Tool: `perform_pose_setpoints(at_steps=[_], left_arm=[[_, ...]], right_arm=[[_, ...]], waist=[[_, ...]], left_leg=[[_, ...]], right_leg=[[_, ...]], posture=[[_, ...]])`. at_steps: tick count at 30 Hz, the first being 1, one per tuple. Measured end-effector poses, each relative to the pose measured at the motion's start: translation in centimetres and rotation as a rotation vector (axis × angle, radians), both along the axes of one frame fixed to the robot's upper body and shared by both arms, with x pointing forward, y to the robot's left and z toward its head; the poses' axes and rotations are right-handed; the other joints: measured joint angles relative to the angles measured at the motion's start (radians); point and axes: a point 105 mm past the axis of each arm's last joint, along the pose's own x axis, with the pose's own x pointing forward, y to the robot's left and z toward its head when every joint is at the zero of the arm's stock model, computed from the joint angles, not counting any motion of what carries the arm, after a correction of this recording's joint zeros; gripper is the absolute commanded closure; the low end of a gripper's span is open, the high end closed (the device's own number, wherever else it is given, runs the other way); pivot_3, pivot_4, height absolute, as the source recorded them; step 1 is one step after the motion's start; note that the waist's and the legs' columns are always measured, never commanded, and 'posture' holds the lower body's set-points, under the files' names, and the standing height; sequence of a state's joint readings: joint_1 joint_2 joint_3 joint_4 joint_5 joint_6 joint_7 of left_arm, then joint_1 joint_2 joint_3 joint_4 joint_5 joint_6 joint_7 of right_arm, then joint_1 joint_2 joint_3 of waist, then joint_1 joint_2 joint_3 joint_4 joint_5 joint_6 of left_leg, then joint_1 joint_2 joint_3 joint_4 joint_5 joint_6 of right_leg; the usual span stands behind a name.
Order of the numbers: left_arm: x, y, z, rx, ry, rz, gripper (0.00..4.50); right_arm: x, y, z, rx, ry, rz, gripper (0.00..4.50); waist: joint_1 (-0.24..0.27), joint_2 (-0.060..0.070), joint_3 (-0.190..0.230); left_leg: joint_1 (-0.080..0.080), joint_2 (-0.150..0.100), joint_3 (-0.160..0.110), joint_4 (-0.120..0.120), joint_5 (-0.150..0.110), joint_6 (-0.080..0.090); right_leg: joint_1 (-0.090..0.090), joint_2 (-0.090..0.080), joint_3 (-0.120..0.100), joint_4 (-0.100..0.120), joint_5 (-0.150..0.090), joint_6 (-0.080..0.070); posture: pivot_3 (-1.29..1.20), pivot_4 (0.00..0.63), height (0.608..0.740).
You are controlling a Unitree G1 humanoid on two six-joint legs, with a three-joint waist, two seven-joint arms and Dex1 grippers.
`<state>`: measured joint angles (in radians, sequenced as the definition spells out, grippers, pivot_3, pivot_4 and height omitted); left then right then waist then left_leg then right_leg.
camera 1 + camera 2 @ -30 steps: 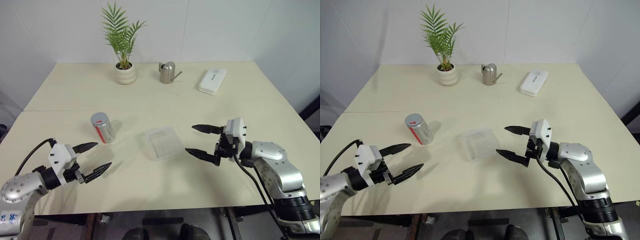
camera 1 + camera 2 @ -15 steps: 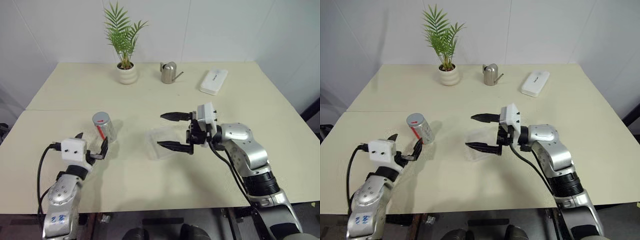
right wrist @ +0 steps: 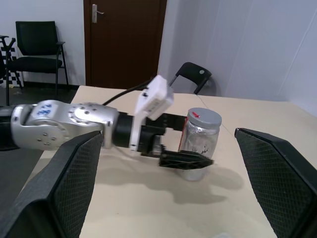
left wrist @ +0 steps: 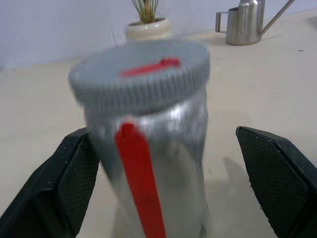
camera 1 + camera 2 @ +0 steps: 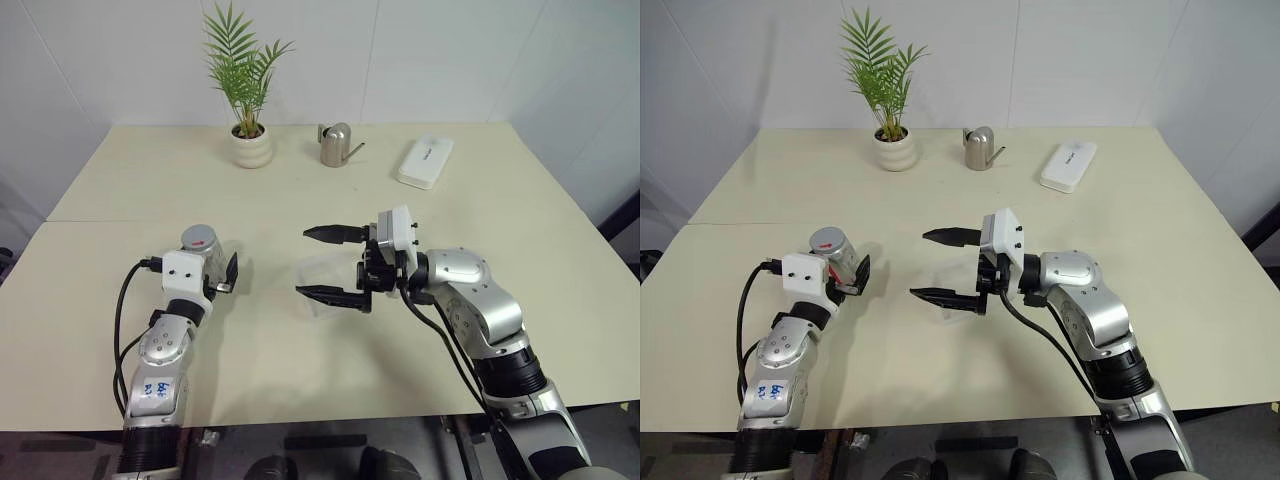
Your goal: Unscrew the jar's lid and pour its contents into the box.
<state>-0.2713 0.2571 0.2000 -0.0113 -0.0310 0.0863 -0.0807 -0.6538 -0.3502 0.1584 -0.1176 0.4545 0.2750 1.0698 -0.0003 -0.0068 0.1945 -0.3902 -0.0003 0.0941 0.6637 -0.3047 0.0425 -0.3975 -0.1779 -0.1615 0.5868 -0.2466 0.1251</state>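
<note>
A small clear cylindrical jar with a red-and-white label [image 4: 148,148] is standing upright on the pale beige bench [image 5: 500,210], toward its left front, wearing its flat round grey screw lid [image 4: 141,74] with a red strip across the top. The left gripper [image 4: 173,183] is reaching level at the jar, its two black fingers [image 4: 74,183] spread wide on either side of the glass, with a gap showing at one finger at least. Near the jar, toward the bench's middle, a shallow square transparent plastic box [image 5: 325,275] is lying flat, partly hidden behind the right gripper [image 5: 322,263], which is hovering above it with jaws wide and empty, pointing toward the jar. Along the far edge of the bench are sitting a white ribbed pot with a green palm-like plant [image 5: 250,148], a silver metal watering can [image 5: 336,145] and a white oblong case [image 5: 425,162], all well apart from the jar.
</note>
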Motion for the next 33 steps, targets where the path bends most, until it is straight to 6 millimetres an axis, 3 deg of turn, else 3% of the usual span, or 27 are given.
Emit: perform_pose_setpoints(at_steps=[4,5,7,13,18,21,25,28,30,33], left_arm=[[0.2,0.1,-0.6,0.002,0.014,0.005,0.01],[0.1,0.2,-0.5,0.006,0.01,0.007,0.19],[0.1,0.3,-0.4,0.008,-0.001,0.009,0.61],[0.5,0.2,0.6,-0.043,-0.08,-0.011,2.47],[0.7,-0.2,0.3,-0.111,-0.084,-0.078,2.5],[0.7,-1.4,1.1,-0.12,-0.072,-0.224,2.5],[-0.3,-3.5,4.4,-0.006,-0.056,-0.475,2.5],[-1.9,-5.7,6.5,0.103,-0.003,-0.703,2.5],[-2.8,-7.0,6.8,0.135,0.024,-0.805,2.5],[-3.3,-8.0,6.0,0.131,0.083,-0.885,2.5]], right_arm=[[0.2,-0.1,-0.3,0.004,0.02,-0.019,0.0],[0.2,-0.1,-0.3,0.007,0.021,-0.023,0.0],[0.1,0.0,-0.2,0.012,0.017,-0.028,0.0],[0.2,0.0,-0.2,0.027,0.023,-0.041,0.0],[0.6,-0.2,-1.0,0.027,0.057,-0.065,0.0],[1.1,-0.4,-0.9,0.029,0.078,-0.097,0.0],[1.6,0.3,1.1,0.041,0.083,-0.12,0.0],[1.1,2.3,3.4,0.065,0.074,-0.097,0.0],[0.7,3.3,4.4,0.072,0.07,-0.082,0.0],[0.5,4.4,4.2,0.063,0.102,-0.081,0.0]], waist=[[-0.002,0.0,0.0],[-0.002,0.0,0.0],[-0.001,0.0,0.0],[0.0,0.0,0.0],[0.0,0.0,0.0],[-0.002,0.0,0.0],[-0.006,0.0,0.0],[-0.011,0.0,0.001],[-0.012,0.0,0.001],[-0.011,0.0,0.001]], left_leg=[[0.0,0.0,0.0,0.0,0.0,0.0],[0.0,0.0,0.0,0.0,0.0,0.0],[0.0,0.0,0.0,0.0,0.0,0.0],[0.0,0.0,0.0,0.0,0.0,0.0],[0.0,0.0,0.001,0.0,0.0,0.0],[-0.001,0.0,0.001,0.001,0.0,0.0],[-0.001,0.001,0.001,0.001,0.0,0.0],[-0.001,0.003,0.002,0.0,0.0,-0.002],[-0.001,0.003,0.002,0.0,0.0,-0.002],[-0.001,0.003,0.001,0.0,-0.001,-0.003]], right_leg=[[0.0,0.0,0.0,0.0,0.0,0.0],[0.0,0.0,0.0,0.0,0.0,0.0],[0.0,0.0,0.0,0.0,0.0,0.0],[0.0,0.0,0.0,0.0,0.0,0.0],[0.0,0.0,0.0,0.0,0.0,0.0],[0.0,0.0,0.0,0.0,0.0,0.0],[-0.002,0.001,0.001,0.001,0.0,0.0],[-0.004,0.003,0.002,0.002,0.0,-0.001],[-0.004,0.005,0.003,0.002,0.0,-0.001],[-0.004,0.006,0.003,0.002,0.0,-0.001]], posture=[[0.0,0.15,0.74],[0.0,0.15,0.74],[0.0,0.15,0.74],[0.0,0.15,0.74],[0.0,0.15,0.74],[0.0,0.15,0.74],[0.0,0.15,0.74],[0.0,0.15,0.74],[0.0,0.15,0.74],[0.0,0.15,0.74]])
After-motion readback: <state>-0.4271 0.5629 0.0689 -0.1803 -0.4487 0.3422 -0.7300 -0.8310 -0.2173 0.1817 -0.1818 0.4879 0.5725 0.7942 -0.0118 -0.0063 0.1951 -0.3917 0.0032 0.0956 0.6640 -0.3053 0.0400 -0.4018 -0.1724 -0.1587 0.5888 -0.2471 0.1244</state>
